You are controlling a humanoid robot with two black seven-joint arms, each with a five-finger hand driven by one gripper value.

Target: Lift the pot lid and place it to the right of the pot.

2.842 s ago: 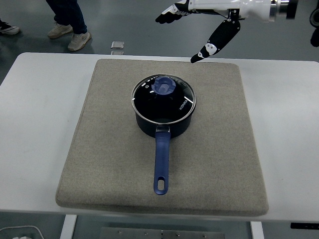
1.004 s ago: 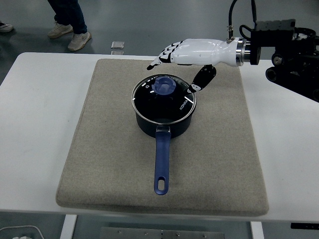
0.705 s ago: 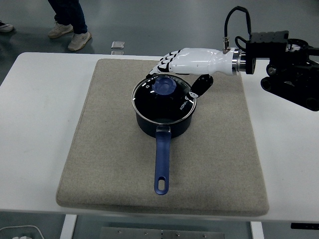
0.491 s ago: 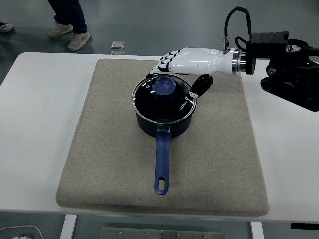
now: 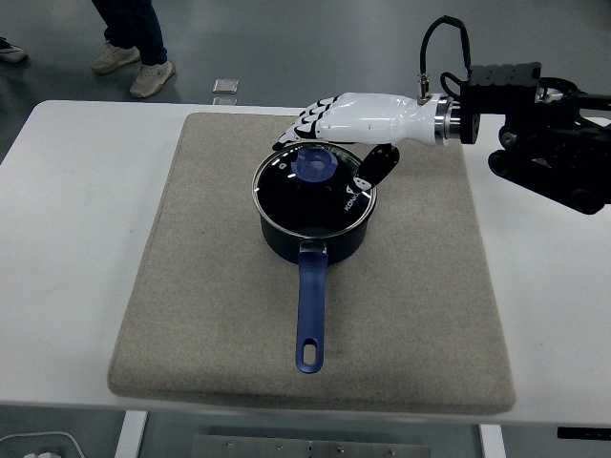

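Observation:
A dark blue saucepan point(image 5: 315, 234) stands in the middle of the grey mat point(image 5: 191, 286), its long blue handle point(image 5: 308, 315) pointing toward the near edge. The glass lid point(image 5: 313, 189) with a blue knob point(image 5: 312, 164) rests on the pot. My right hand point(image 5: 325, 143), white with black finger joints, hovers just behind and above the knob, fingers spread around it without closing; the thumb point(image 5: 370, 170) hangs over the lid's right rim. The left arm is out of view.
The mat covers most of the white table point(image 5: 67, 219). My right arm's black forearm point(image 5: 544, 143) stretches over the table's right side. A person's legs and shoes point(image 5: 134, 48) stand on the floor beyond the far edge, near a small flat object point(image 5: 225, 87).
My right hand has come down from high behind the mat and moved left over the lid, ending with its fingers around the knob. Pot and lid have not moved.

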